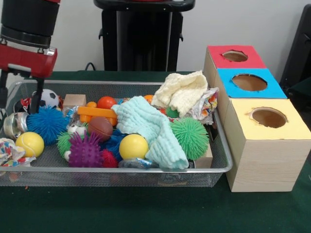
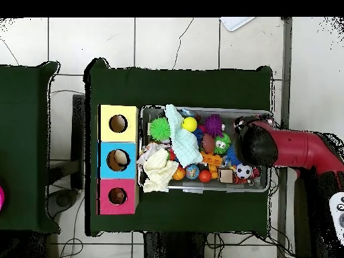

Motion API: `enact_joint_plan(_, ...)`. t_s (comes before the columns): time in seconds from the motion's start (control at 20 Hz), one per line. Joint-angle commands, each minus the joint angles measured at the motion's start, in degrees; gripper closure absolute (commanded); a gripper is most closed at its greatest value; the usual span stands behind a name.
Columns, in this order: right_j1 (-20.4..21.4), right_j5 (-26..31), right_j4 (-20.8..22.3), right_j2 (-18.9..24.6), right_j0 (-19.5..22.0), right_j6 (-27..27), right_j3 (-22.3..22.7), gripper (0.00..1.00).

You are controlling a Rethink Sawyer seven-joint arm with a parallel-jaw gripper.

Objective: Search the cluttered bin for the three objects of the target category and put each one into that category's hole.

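The wire mesh bin [image 1: 121, 171] holds a jumble of toys and cloths. My gripper [image 1: 19, 108] hangs open and empty over the bin's left end, its fingers down near a soccer ball [image 1: 48, 97] and a blue spiky ball [image 1: 47, 124]. In the overhead view the arm's black wrist [image 2: 255, 144] covers the gripper at the right end of the bin [image 2: 201, 190]. The red-ringed hole [image 1: 235, 56] tops the farthest wooden box to the right of the bin, and it also shows in the overhead view [image 2: 117, 196].
The blue-ringed hole [image 1: 249, 82] and yellow-ringed hole [image 1: 268, 117] sit nearer the camera. The bin holds two yellow balls [image 1: 133, 146], a green spiky ball [image 1: 190, 137], a purple spiky ball [image 1: 86, 151], a mint cloth [image 1: 146, 124] and a cream cloth [image 1: 182, 90].
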State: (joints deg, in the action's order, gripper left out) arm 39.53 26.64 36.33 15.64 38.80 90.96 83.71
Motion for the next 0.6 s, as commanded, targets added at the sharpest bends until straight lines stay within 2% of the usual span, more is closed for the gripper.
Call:
enact_joint_plan(0.05,-4.86,4.29,5.94,4.52,-1.44,-12.54,-6.07,0.0)
enact_joint_plan(0.6,-8.0,1.33,7.72,3.31,-3.63,-6.8,-7.57,0.0)
